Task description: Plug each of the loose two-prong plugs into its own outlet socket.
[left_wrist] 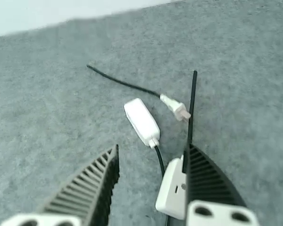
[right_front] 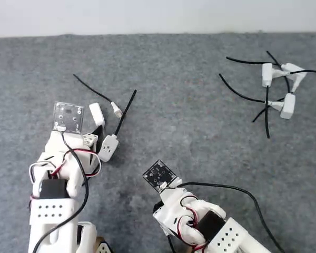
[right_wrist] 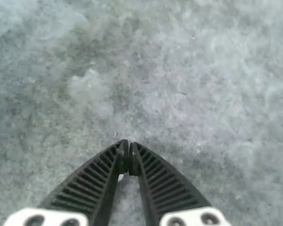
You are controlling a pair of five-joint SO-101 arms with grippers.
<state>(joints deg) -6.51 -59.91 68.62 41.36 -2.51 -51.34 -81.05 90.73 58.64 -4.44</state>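
A white outlet socket (left_wrist: pixel 141 121) lies on the grey carpet just ahead of my left gripper (left_wrist: pixel 152 148), which is open. A small two-prong plug (left_wrist: pixel 177 108) on a thin black cable lies loose beside that socket, prongs apart from it. A second white socket block (left_wrist: pixel 172 195) with its own black cable lies on the carpet beyond one finger, not clamped. From above, the same socket (right_front: pixel 97 113), plug (right_front: pixel 117 109) and second block (right_front: pixel 109 147) lie by the left gripper (right_front: pixel 98 138). My right gripper (right_wrist: pixel 127 143) is shut on nothing, over bare carpet.
A cluster of white plugs and sockets (right_front: pixel 288 105) with tangled black cables lies at the far right. The right arm (right_front: pixel 160 175) stands near the front centre, trailing a black cable (right_front: pixel 242 192). A pale wall (right_front: pixel 158 16) borders the carpet's far edge.
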